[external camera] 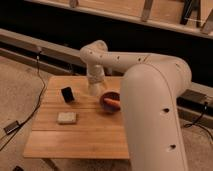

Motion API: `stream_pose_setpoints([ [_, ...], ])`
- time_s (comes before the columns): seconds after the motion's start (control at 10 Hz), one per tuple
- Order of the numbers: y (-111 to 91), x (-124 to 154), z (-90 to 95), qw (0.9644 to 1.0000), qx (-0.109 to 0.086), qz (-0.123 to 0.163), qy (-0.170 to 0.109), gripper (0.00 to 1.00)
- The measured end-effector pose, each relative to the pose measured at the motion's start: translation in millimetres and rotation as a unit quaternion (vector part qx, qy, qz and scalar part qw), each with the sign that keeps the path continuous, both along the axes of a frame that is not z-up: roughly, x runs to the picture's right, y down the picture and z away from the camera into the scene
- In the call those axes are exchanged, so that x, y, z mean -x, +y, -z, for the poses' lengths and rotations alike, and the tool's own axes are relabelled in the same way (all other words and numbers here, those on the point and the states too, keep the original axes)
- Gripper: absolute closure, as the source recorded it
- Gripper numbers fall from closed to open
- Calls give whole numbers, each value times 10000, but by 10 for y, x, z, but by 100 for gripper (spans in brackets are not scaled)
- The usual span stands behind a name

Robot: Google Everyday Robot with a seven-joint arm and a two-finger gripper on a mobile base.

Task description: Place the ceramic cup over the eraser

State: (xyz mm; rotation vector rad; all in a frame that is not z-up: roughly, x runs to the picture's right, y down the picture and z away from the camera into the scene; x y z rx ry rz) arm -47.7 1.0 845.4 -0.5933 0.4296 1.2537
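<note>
The end effector point(95, 90), its grip impossible to tell, hangs over the worktop point(80, 142) just beside the tilted ceramic cup point(67, 94); the eraser point(66, 118) lies flat in front, long axis left-right.

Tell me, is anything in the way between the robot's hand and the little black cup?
Nothing visible is. The gripper hangs over the table beside the ceramic cup, with only bare wood between them. The red bowl sits on the gripper's other side. Bare wood also separates the cup from the eraser.
</note>
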Motion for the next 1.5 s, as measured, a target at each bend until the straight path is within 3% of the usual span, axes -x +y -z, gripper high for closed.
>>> stream_pose_setpoints([
  [0.6,-298,154,-554,9993,23,232,-293,35],
  [1.4,-468,184,-923,9987,92,324,-383,35],
  [1.5,-457,196,-949,9986,130,333,-399,39],
])
